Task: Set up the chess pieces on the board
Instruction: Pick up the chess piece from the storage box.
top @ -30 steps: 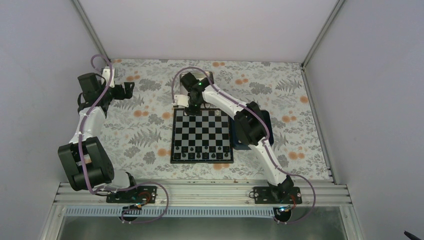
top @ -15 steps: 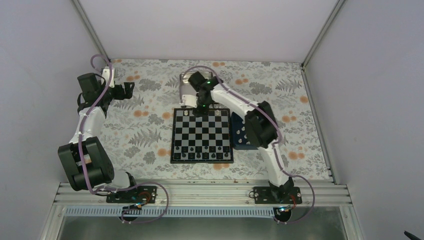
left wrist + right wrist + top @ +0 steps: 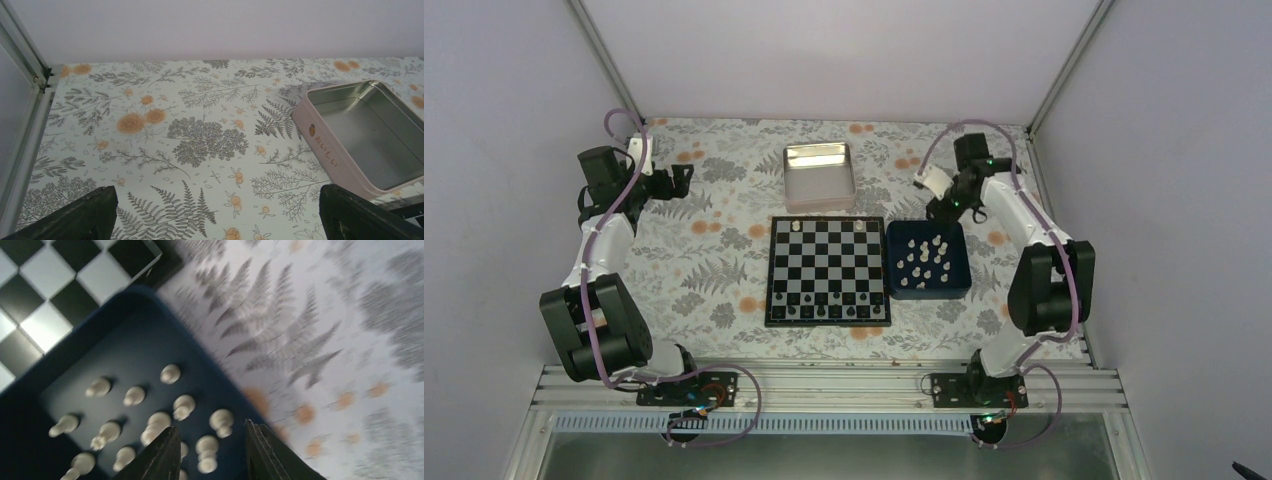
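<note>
Cream chess pieces (image 3: 929,255) mostly lie in the dark blue square tray (image 3: 896,288) just right of the black-and-white chequered board (image 3: 828,272); two stand on its far row. The right gripper (image 3: 211,427) has swung from the board's far edge to the tray's far side, its fingers slightly apart and empty, probably to fetch another piece. The left gripper (image 3: 217,189) hangs wide open, far left.

Chess pieces (image 3: 183,406) look cream, tray (image 3: 130,347) dark blue, board (image 3: 828,270) black-and-white chequered.

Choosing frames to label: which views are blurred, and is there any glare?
Right wrist view: motion-smeared, worst on the floral tablecloth; small cream chess pieces in the dark blue square tray are readable. Left wrist and top views: sharp; the shiny silver metal tray glints mildly from above.
</note>
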Controlling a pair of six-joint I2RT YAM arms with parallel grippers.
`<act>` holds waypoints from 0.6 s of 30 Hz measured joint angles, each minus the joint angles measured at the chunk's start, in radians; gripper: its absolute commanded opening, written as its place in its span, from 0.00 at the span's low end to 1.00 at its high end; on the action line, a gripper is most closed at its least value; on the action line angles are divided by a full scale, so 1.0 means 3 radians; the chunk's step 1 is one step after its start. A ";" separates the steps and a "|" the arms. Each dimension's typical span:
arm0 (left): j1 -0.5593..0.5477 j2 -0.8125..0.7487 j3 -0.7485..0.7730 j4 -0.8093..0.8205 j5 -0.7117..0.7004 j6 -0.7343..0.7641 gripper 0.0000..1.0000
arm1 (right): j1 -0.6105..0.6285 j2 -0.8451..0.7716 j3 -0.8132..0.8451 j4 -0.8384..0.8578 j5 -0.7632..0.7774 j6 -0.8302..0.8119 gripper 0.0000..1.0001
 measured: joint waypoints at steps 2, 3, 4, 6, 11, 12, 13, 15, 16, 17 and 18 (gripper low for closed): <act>0.0000 0.0000 0.0000 -0.0001 0.0029 0.0000 1.00 | -0.0014 -0.0061 -0.0290 0.0042 -0.0011 0.0000 0.35; 0.0000 0.0001 0.0000 0.0000 0.0039 0.0000 1.00 | -0.0013 -0.0092 -0.0415 0.0048 -0.0025 -0.0001 0.35; 0.0000 0.0001 0.0000 0.0000 0.0047 0.0000 1.00 | -0.0013 -0.0120 -0.0515 0.0060 -0.0041 -0.0001 0.35; 0.0000 0.0001 0.0000 0.0000 0.0056 0.0001 1.00 | -0.0013 -0.0174 -0.0678 0.0092 -0.0075 0.0000 0.35; 0.0000 0.0001 -0.0001 -0.0001 0.0066 0.0000 1.00 | -0.0013 -0.0239 -0.0949 0.0243 -0.0146 0.0003 0.35; 0.0000 0.0001 -0.0001 -0.0001 0.0072 0.0000 1.00 | -0.0013 -0.0239 -0.0987 0.0268 -0.0160 0.0003 0.35; 0.0000 0.0001 -0.0001 -0.0001 0.0078 0.0000 1.00 | -0.0013 -0.0239 -0.1030 0.0301 -0.0179 0.0003 0.35; 0.0000 0.0001 -0.0001 -0.0001 0.0089 0.0001 1.00 | -0.0013 -0.0239 -0.1127 0.0350 -0.0220 0.0003 0.35; 0.0000 0.0001 -0.0001 -0.0003 0.0095 0.0001 1.00 | -0.0013 -0.0239 -0.1160 0.0367 -0.0225 0.0004 0.35; 0.0000 0.0001 -0.0001 -0.0001 0.0097 0.0001 1.00 | -0.0013 -0.0239 -0.1190 0.0389 -0.0234 0.0009 0.35; 0.0000 0.0001 -0.0001 -0.0003 0.0098 0.0001 1.00 | -0.0013 -0.0239 -0.1217 0.0417 -0.0238 0.0013 0.35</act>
